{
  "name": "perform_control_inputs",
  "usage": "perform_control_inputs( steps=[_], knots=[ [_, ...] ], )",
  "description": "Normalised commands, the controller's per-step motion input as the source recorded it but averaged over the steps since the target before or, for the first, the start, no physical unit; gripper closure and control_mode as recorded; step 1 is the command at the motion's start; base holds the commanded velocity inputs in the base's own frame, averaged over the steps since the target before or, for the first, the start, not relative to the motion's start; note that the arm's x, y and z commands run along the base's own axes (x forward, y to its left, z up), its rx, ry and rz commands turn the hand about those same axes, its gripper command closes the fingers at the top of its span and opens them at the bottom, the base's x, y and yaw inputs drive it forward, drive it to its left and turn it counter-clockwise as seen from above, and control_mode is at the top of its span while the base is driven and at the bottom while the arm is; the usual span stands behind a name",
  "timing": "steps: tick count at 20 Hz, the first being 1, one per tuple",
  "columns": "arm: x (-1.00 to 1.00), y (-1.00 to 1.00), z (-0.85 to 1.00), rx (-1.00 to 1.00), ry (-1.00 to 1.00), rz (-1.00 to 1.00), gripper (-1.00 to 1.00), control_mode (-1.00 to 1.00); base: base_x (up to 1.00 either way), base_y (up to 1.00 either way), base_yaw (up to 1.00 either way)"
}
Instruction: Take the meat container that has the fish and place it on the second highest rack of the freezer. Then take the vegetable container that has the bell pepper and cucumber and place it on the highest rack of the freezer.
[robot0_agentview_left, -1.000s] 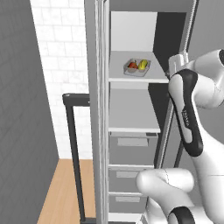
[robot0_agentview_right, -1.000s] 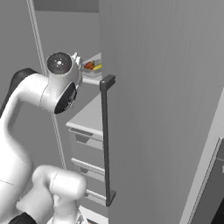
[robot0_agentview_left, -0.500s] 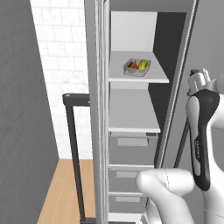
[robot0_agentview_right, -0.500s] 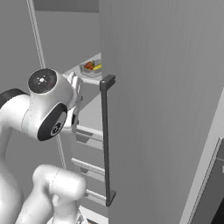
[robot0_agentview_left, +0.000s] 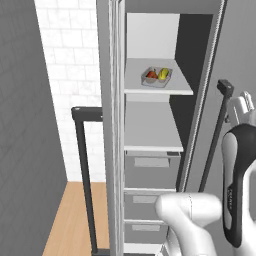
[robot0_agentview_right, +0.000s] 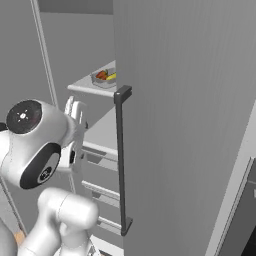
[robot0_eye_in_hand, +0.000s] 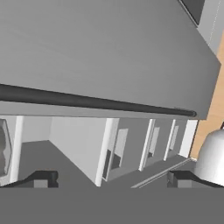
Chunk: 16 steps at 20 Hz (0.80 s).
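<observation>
A shallow grey container (robot0_agentview_left: 156, 76) with red and yellow food sits on the top visible rack (robot0_agentview_left: 159, 90) of the open compartment. It also shows in the right base view (robot0_agentview_right: 105, 77), and its edge is at the hand view's left border (robot0_eye_in_hand: 3, 148). I cannot tell whether it is the meat or the vegetable one. The rack below (robot0_agentview_left: 150, 135) is bare. My gripper (robot0_eye_in_hand: 111, 178) is open and holds nothing, with its fingertips (robot0_eye_in_hand: 43, 178) wide apart. It hangs beside the door's dark handle (robot0_eye_in_hand: 96, 102), outside the compartment (robot0_agentview_left: 243, 105) (robot0_agentview_right: 75, 107).
A grey door (robot0_agentview_right: 190, 125) with a long dark handle (robot0_agentview_right: 120, 160) stands right of the shelves. Another door with a dark handle (robot0_agentview_left: 83, 175) is swung out at the left. Grey drawers (robot0_agentview_left: 150, 172) lie under the racks. White tile wall and wood floor (robot0_agentview_left: 75, 215) are at the left.
The arm has swung back and down, away from the shelves toward the right-hand door's handle. The container has not moved, and the jaws stay wide open.
</observation>
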Motion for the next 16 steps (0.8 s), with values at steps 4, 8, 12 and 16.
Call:
perform_control_inputs(
  steps=[4, 8, 12, 16],
  knots=[
    [-0.17, 0.0, 0.0, 0.0, 0.0, 0.0, -1.0, 1.0, -0.58, -0.01, -0.03],
    [0.0, 0.0, 0.0, 0.0, 0.0, 0.0, -1.0, 1.0, -0.77, -0.4, -0.07],
    [0.0, 0.0, 0.0, 0.0, 0.0, 0.0, -1.0, 1.0, -0.31, -0.95, -0.11],
    [0.0, 0.0, 0.0, 0.0, 0.0, 0.0, -1.0, 1.0, -0.17, -1.0, -0.12]
  ],
)
